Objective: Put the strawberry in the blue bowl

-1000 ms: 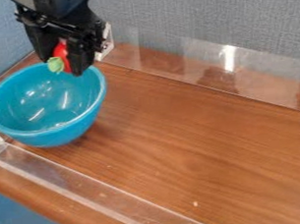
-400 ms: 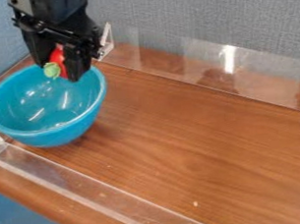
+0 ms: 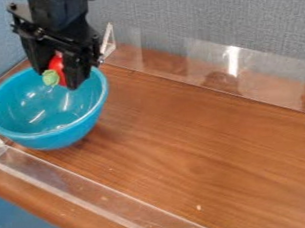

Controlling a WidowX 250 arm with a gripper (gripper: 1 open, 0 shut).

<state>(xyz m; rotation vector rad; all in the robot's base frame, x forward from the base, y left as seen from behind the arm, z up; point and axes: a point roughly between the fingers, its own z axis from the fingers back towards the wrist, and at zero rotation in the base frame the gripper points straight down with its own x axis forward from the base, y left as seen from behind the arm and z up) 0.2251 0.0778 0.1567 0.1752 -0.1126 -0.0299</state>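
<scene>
Broadly, the polished brown wooden surface (image 3: 197, 132) lies bare across its middle and right, bordered by clear acrylic walls (image 3: 231, 64) at the back and along the near edge, so the open room for moving is all to the right of the work. At the left end sits the round, glossy teal-blue plastic bowl (image 3: 41, 114), deep and wide-mouthed, close to the near-left corner rail. Above its far rim hangs the black claw (image 3: 57, 69), pointing almost straight down and clamped shut on the small red toy strawberry with its green leafy cap (image 3: 53, 68), which is held over the bowl's back portion rather than its centre. To finish well, the release should probably come a little nearer the bowl's middle and lower, so the light berry does not clip the rim or bounce out. The back wall stands near the arm, so retreat is best made upward.
</scene>
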